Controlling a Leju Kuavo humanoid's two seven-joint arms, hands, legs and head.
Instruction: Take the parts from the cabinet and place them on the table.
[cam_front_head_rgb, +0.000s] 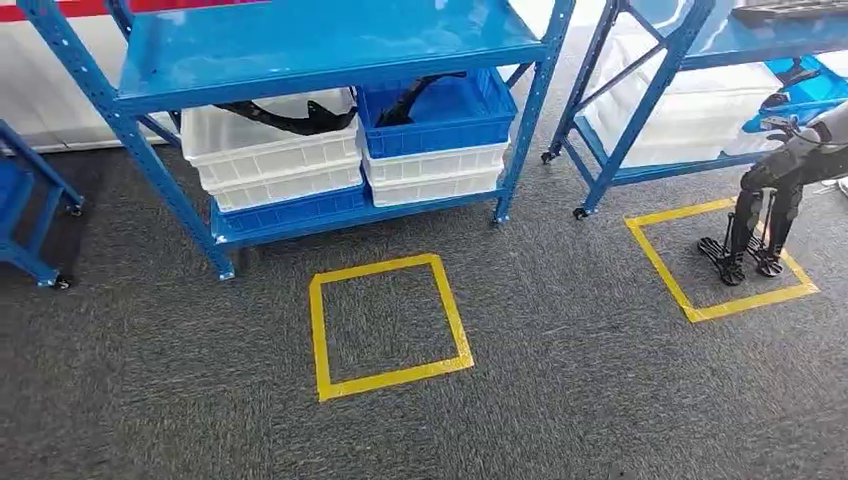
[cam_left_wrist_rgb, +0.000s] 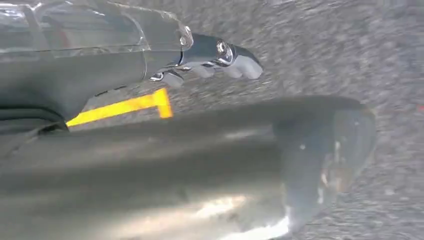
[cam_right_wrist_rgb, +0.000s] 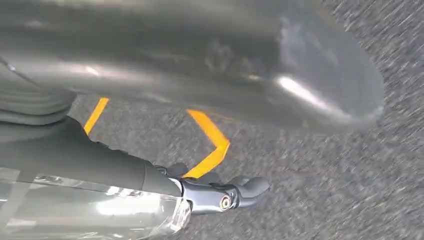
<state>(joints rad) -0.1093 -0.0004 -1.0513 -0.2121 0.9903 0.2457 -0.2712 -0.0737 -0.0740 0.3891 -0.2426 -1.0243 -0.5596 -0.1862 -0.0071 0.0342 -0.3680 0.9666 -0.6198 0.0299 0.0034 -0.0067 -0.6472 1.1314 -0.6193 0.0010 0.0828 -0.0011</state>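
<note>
Shelving is my landmark: the blue cabinet (cam_front_head_rgb: 300, 60) stands ahead of me across the grey carpet (cam_front_head_rgb: 560, 400), with a yellow tape square (cam_front_head_rgb: 388, 325) on the floor just in front of it. On its lower shelf sit stacked white bins (cam_front_head_rgb: 270, 160) and, beside them, a blue bin (cam_front_head_rgb: 440, 115) on more white ones. Black parts (cam_front_head_rgb: 290, 118) lie in the top bins, one poking from the blue bin; I judge them stiff, light moulded pieces, best taken mid-length. My left robot hand (cam_left_wrist_rgb: 210, 57) and right robot hand (cam_right_wrist_rgb: 225, 192) hang over carpet away from the cabinet, fingers curled in, holding nothing. I can read no labels or writing.
</note>
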